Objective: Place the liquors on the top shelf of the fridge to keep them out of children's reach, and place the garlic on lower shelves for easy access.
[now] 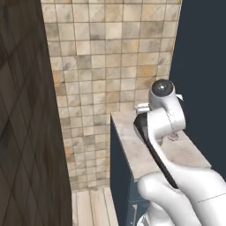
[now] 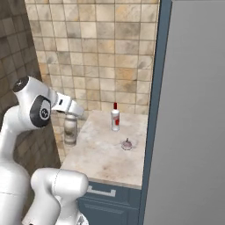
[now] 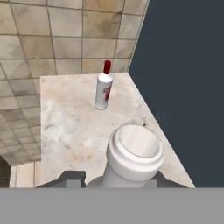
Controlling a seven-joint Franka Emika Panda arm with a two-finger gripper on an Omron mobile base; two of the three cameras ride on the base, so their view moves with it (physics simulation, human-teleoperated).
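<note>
**Bottle in hand at the marble edge**

Grip first: the end effector (image 2: 70,115) is closed around the greyish-brown glass liquor bottle with the pale label (image 2: 70,129), which hangs upright over the left side of the marble-topped surface (image 2: 101,154), clear of the top as far as the right base view lets me judge. The hold is high, up at the wide top, and the hand view looks straight down on the bottle's pale round top. Glass like this will be stiff, smooth and likely slippery (and it would not forgive a drop), so a firm clamp near the top with the body hanging plumb seems the sensible way to carry it.

Further back on the surface stands the white liquor bottle with the red cap (image 3: 103,89), upright, slim, red lettering on its label, close to the tiled wall. Nearer the front, well apart from it, sits the tiny whitish-pink garlic bulb (image 2: 126,144), light and squat; that one looks best pinched across its widest part. To the right rises the tall plain grey fridge (image 2: 193,110), door shut from this angle.
</note>
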